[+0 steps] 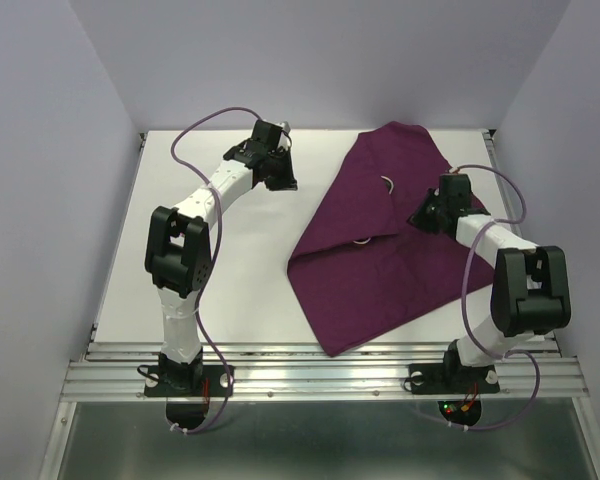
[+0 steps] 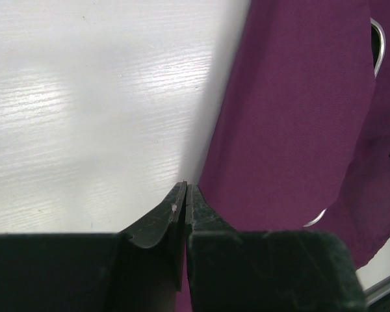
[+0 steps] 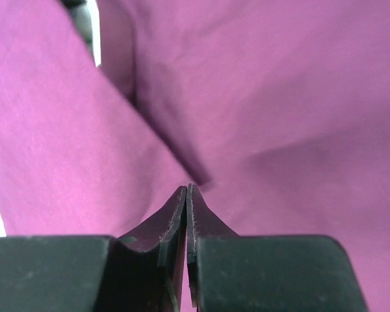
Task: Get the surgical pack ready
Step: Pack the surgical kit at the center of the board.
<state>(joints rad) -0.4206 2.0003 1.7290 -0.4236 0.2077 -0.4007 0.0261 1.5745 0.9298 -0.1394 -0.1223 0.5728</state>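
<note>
Hovering just above a fold of the dark-purple cloth (image 1: pixel 370 280), spread on the right of the table (image 1: pixel 240 280), with the right gripper's (image 3: pixel 186 188) closed, empty jaws, likely to wrap the silver handles (image 1: pixel 386 182) peeking out, with the left gripper (image 2: pixel 185 186) closed, empty, parked alongside.

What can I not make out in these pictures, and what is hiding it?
1. Top view: the purple cloth is folded over its contents; only two silver loops stick out, too small to name the tools.
2. Left wrist view: both loops are partly covered by the cloth flap.
3. Right wrist view: the right pincer is shut at a cloth fold; its own fingers hide the cloth beneath them.
</note>
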